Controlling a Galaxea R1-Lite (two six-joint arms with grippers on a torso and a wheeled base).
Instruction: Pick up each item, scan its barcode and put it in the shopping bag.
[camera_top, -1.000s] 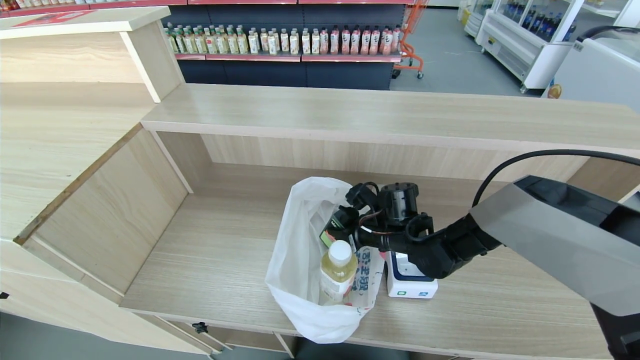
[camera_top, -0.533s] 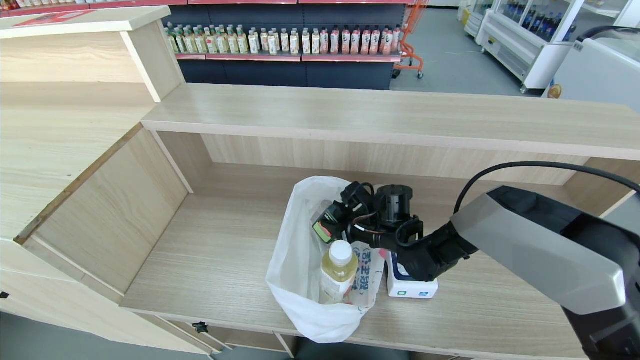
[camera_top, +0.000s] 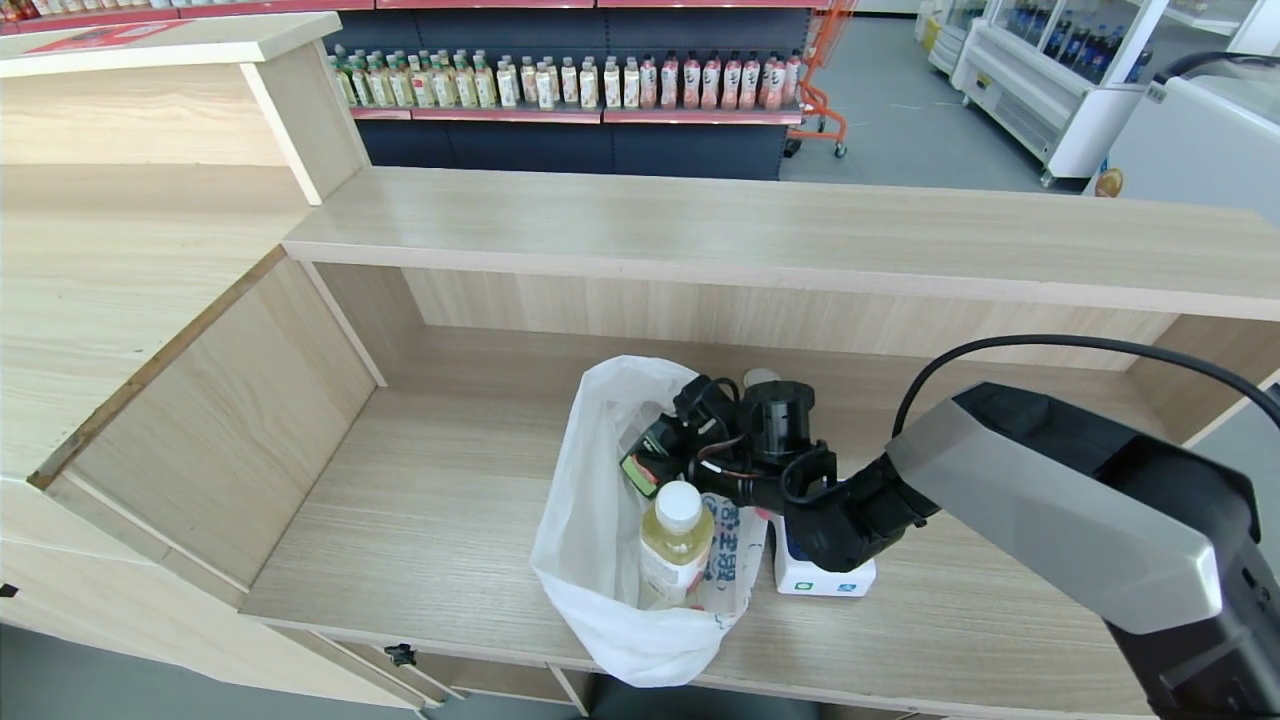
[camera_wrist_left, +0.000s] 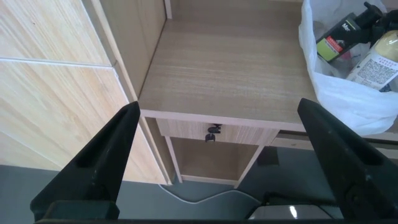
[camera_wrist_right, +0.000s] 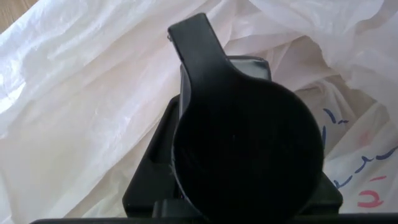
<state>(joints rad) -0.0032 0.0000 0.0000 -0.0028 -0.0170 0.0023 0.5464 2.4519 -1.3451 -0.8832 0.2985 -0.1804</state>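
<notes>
Right gripper (camera_top: 668, 452) within the mouth of the thin white plastic shopping bag (camera_top: 590, 540). Its fingers appear clamped on a small dark pump bottle with a green-and-red label (camera_top: 640, 470), though the wrist partly hides the pinch. The pump bottle sits at the fingertips, inside the bag's rim and above its floor.

The step in hand is judged to be lowering and release. The pump bottle is best let go only once it is low, in the gap on the far side of the fingers. The clear plastic bottle of yellow drink with a white cap (camera_top: 677, 545) stands upright just on the near side of the fingertips, and it would tip if struck.

The boxy white scanner (camera_top: 825, 578) stands outside the bag, under the wrist behind the fingers.

Slack film rises close around the fingers, so opening them wide or withdrawing sideways may snag it. A straight lift out looks safest. The pale wooden upper ledge (camera_top: 760, 230) overhangs beyond the fingers, while bare light wooden counter (camera_top: 420, 520) lies past the bag wall.

Left gripper (camera_wrist_left: 219, 109) has its fingers spread and holds nothing. It hangs off the counter's near edge, well apart from the bag.
</notes>
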